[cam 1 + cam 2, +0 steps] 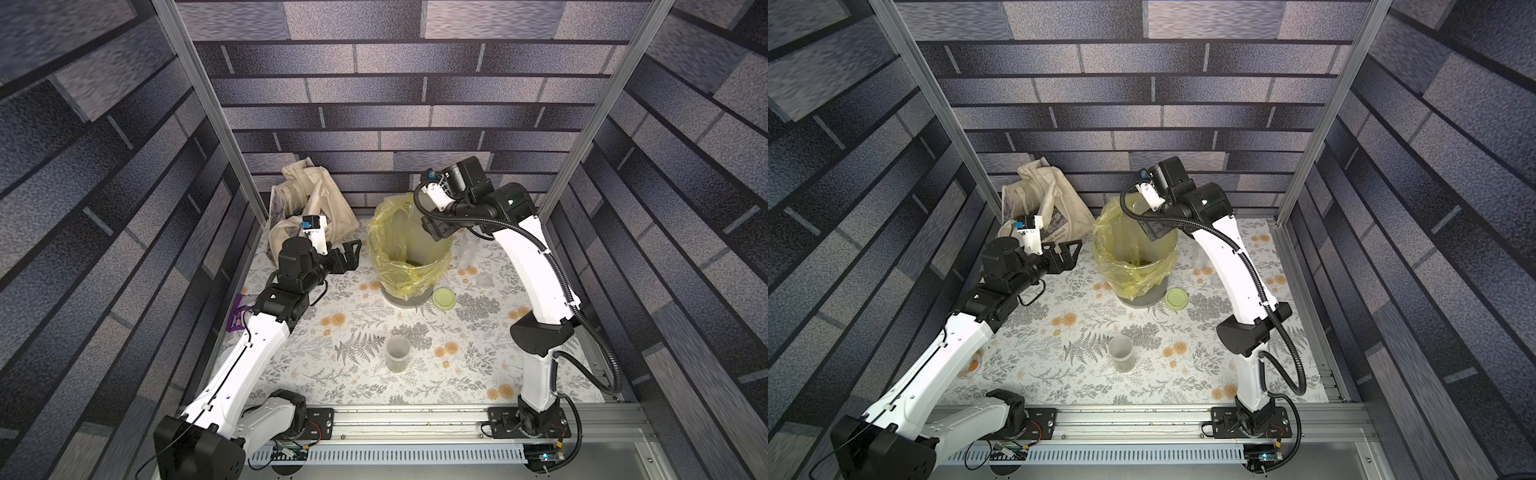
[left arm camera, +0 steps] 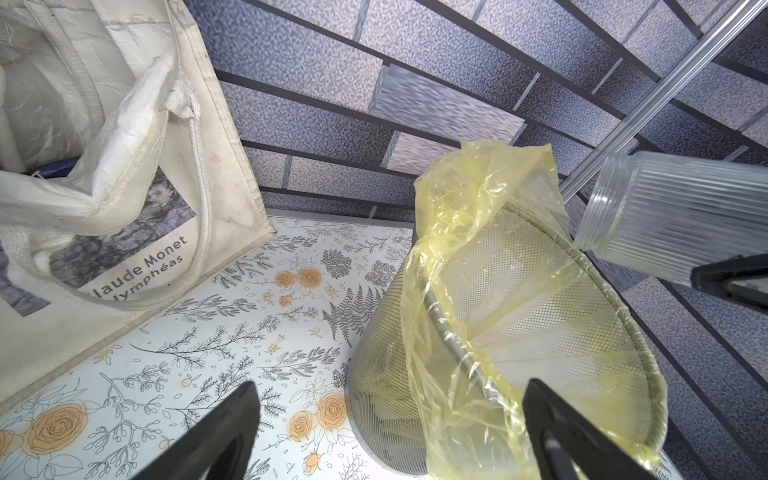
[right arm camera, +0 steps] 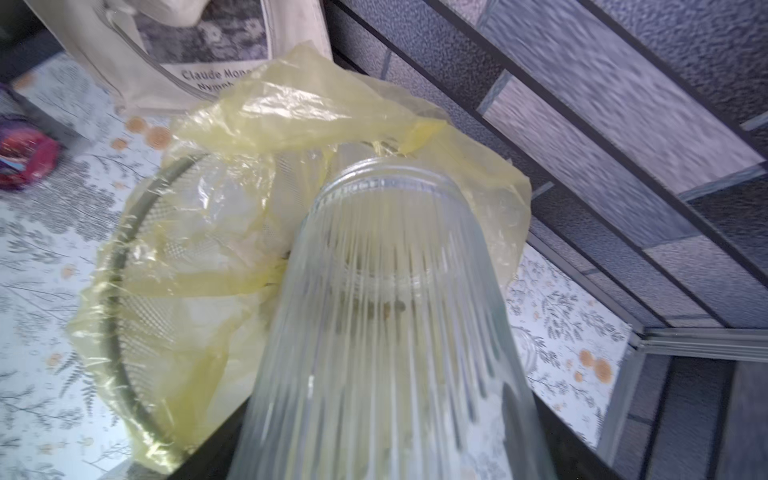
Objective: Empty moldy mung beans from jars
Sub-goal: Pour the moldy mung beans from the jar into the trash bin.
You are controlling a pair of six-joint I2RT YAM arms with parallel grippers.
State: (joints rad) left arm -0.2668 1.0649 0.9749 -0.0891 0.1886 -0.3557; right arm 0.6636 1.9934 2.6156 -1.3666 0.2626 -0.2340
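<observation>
The left gripper [image 1: 352, 253] hovers beside the tote bag [image 1: 307, 199], jaws spread wide and empty. On the right gripper [image 1: 434, 232] the jaws clamp a ribbed jar [image 3: 395, 311] — tipped, mouth toward the yellow-lined bin [image 1: 409, 298], where mung beans [image 1: 409, 262] lie at the bottom.

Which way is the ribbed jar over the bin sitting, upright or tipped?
Tipped: the ribbed jar slants with its lidless mouth aimed toward the yellow-lined bin, in both wrist views.
</observation>
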